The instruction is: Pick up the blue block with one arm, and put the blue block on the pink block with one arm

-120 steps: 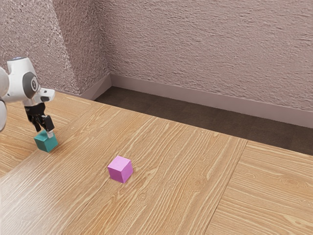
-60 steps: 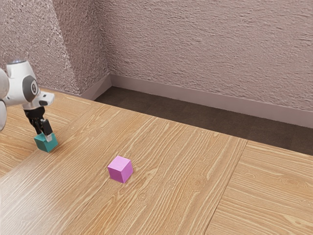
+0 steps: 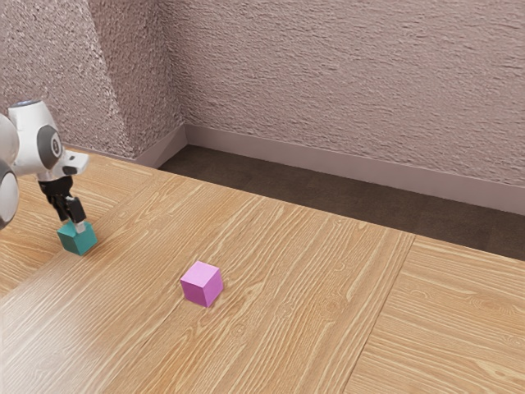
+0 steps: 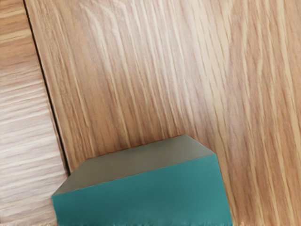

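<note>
The blue block point(image 3: 77, 239) is a teal-blue cube resting on the wooden table point(image 3: 312, 279) near the exterior view's left edge. My gripper point(image 3: 75, 223) comes straight down onto its top, and the black fingers are drawn in against the block, shut on it. In the wrist view the blue block point(image 4: 146, 190) lies right under my hand, with its teal top face and grey-lit side showing. The pink block point(image 3: 202, 283) sits on the table, well off toward the exterior view's right and nearer the front, apart from my gripper.
A seam in the tabletop point(image 4: 47, 94) runs beside the blue block. A rough wall corner point(image 3: 164, 74) and a dark strip of floor point(image 3: 344, 193) lie beyond the table's far edge. Open wood lies between the two blocks.
My hand has shifted slightly toward the exterior view's left and settled over the blue block. The fingers, spread a second ago, have drawn together on it. Neither block has moved.
</note>
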Controlling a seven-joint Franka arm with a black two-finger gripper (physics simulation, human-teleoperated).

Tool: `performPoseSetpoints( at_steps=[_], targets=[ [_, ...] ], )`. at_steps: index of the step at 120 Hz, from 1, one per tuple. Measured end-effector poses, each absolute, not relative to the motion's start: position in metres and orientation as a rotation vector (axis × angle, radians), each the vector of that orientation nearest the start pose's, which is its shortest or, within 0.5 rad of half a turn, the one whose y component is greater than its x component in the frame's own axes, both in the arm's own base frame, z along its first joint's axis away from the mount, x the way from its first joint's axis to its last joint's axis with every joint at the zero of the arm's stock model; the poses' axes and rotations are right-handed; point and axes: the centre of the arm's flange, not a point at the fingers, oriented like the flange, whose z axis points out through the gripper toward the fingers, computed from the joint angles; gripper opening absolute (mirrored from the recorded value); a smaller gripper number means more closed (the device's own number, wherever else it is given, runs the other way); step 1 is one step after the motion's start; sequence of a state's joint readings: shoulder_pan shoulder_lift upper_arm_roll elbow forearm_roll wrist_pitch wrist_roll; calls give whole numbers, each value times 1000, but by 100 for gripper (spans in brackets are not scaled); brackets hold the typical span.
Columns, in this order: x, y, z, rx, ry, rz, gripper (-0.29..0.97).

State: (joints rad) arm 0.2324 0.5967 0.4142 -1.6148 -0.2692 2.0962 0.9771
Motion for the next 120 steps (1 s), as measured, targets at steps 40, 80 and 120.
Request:
performPoseSetpoints(
  at_steps=[40, 80, 120],
  targets=[
    [575, 373, 292, -3155, 401, 59, 68],
    [578, 375, 287, -3159, 402, 56, 68],
    [578, 375, 281, -3172, 397, 59, 68]
  ],
)
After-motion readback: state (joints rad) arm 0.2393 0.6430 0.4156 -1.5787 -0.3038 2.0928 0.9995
